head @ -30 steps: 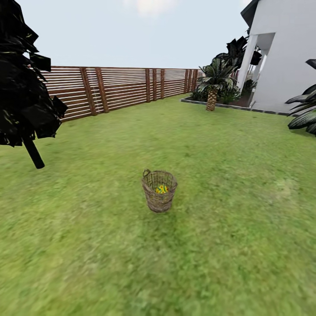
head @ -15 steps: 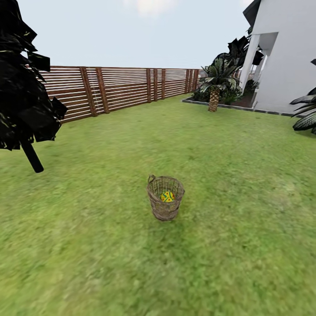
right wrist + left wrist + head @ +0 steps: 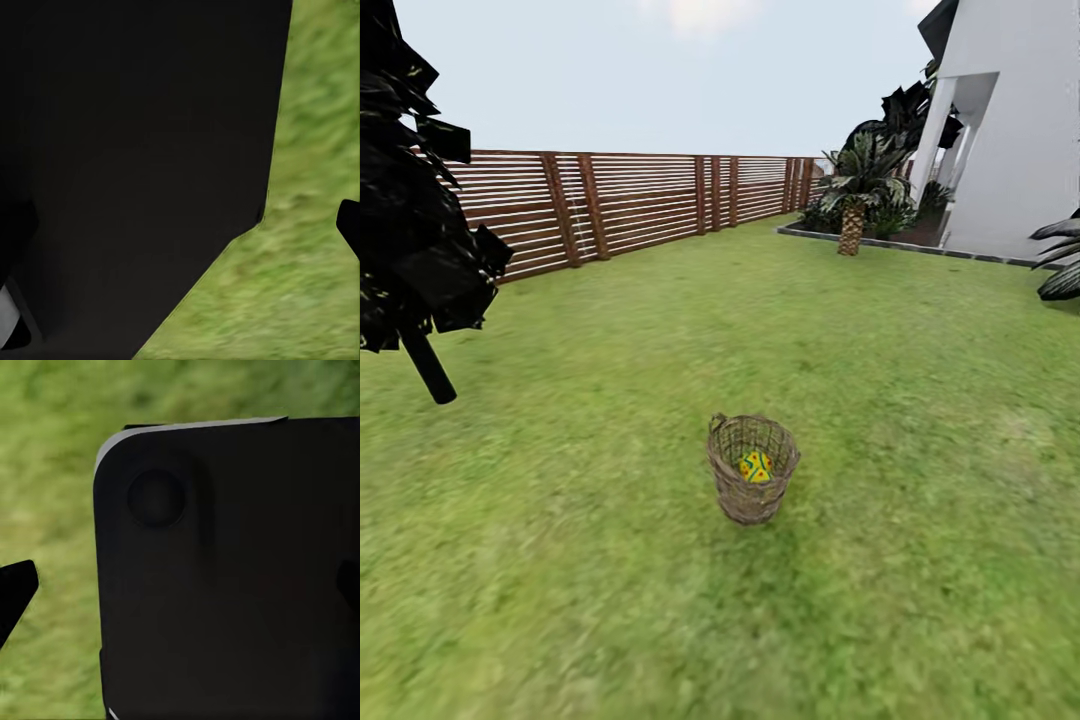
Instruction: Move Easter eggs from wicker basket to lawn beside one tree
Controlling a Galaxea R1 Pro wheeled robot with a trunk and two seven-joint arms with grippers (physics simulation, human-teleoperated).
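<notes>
In the head view, the wicker basket (image 3: 752, 482) stands upright on the lawn (image 3: 880, 380), a little below the middle of the picture. Inside it one patterned egg (image 3: 756, 465) is visible, yellow with green and red marks; whether the other two eggs lie under it I cannot tell, because the basket wall hides the bottom. No egg lies on the grass anywhere in this view. So I judge that the task is at its beginning: nothing is taken out, and all three eggs have to be lifted out and carried to one tree. A dark tree (image 3: 410, 200) with a thin leaning trunk stands at the left, well apart from the basket. A wooden fence (image 3: 630, 200), a short palm (image 3: 852, 205) and a white house (image 3: 1020, 130) are far behind.

In the left wrist view, a big black part of the robot (image 3: 225, 570) covers most of the picture, with blurred grass (image 3: 45, 472) beside it. A dark tip shows at one edge, but I cannot tell if the left gripper is spread or pressed together.

In the right wrist view, again a black body (image 3: 135, 165) blocks the camera, with grass (image 3: 300, 285) beside it. The state of the right gripper I also cannot tell. Both arms seem to hang low, close to the robot's body.
</notes>
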